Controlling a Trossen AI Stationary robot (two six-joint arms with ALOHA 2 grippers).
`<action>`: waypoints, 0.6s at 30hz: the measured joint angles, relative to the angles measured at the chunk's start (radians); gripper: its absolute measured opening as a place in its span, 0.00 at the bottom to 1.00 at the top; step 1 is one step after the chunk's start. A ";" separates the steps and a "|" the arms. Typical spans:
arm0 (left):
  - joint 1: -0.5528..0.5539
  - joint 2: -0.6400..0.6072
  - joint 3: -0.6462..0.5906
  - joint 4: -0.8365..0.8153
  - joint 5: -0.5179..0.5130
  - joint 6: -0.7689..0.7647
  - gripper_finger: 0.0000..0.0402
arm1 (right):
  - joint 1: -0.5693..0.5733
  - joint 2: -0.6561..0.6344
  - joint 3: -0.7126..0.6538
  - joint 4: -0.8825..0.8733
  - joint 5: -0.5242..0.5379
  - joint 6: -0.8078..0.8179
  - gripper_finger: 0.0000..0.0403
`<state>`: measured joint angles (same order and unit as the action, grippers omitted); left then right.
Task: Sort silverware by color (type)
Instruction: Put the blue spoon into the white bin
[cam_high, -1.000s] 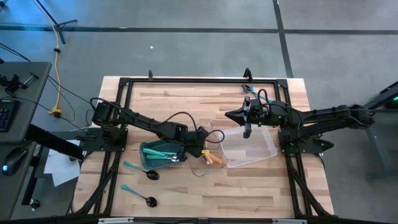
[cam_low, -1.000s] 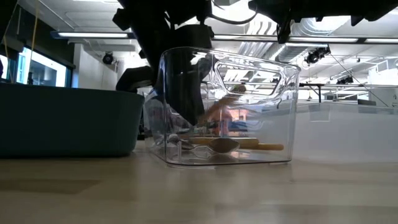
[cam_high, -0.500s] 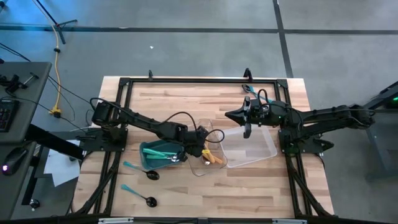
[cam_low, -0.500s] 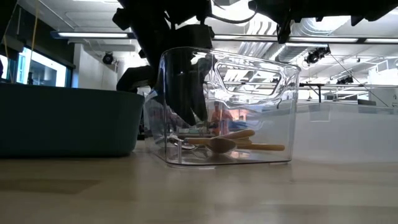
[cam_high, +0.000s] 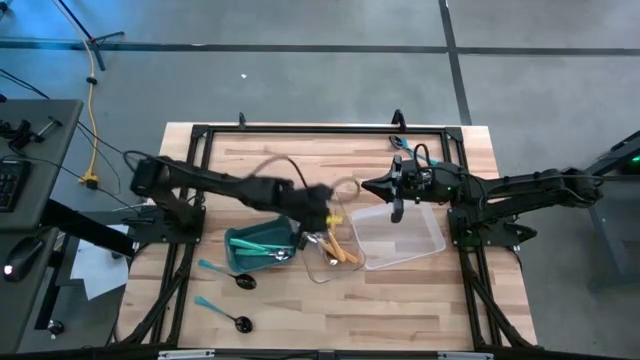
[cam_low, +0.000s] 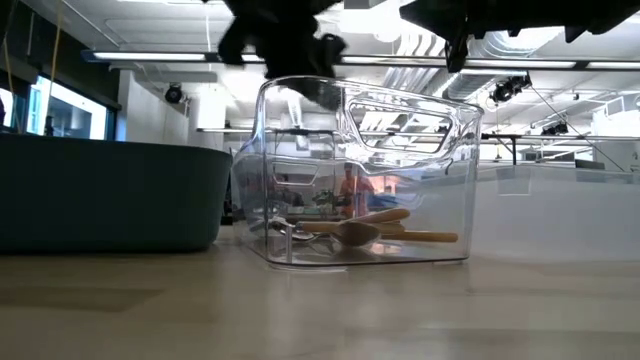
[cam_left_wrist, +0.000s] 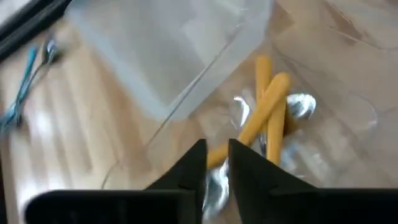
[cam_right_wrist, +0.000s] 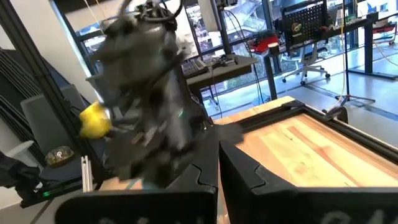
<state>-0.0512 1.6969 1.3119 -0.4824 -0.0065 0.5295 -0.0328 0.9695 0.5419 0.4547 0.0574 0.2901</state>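
Observation:
Orange-handled spoons with silver heads lie in a clear tray at the table's middle, also seen low in that tray. My left gripper hangs above this tray, its fingertips a narrow gap apart with nothing between them. Teal-handled utensils lie in the teal bin left of the tray. Two teal-handled spoons with black heads lie on the table near its front left. My right gripper hovers shut, pointing level over the far right.
A second clear tray stands right of the first, below my right arm. A teal-handled utensil lies near the far right frame rail. The black frame borders the table. Bare wood lies at the front right.
My left gripper has risen out of the clear tray to above its rim, drifting a little toward the far edge and rolling. The orange-handled spoon that it carried into the tray now lies flat on the other orange spoons, let go.

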 joint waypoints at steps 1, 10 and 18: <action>0.016 -0.029 -0.003 -0.017 0.002 -0.024 0.10 | 0.000 0.000 0.001 0.001 0.000 0.000 0.00; 0.164 -0.349 -0.115 0.092 0.027 -0.237 0.00 | 0.000 0.000 0.000 -0.002 0.000 -0.003 0.00; 0.170 -0.640 -0.423 0.464 0.017 -0.453 0.00 | 0.000 0.000 0.000 -0.001 0.000 -0.027 0.00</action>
<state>0.1184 1.0574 0.8891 -0.0181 0.0101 0.0764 -0.0326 0.9695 0.5423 0.4532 0.0574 0.2631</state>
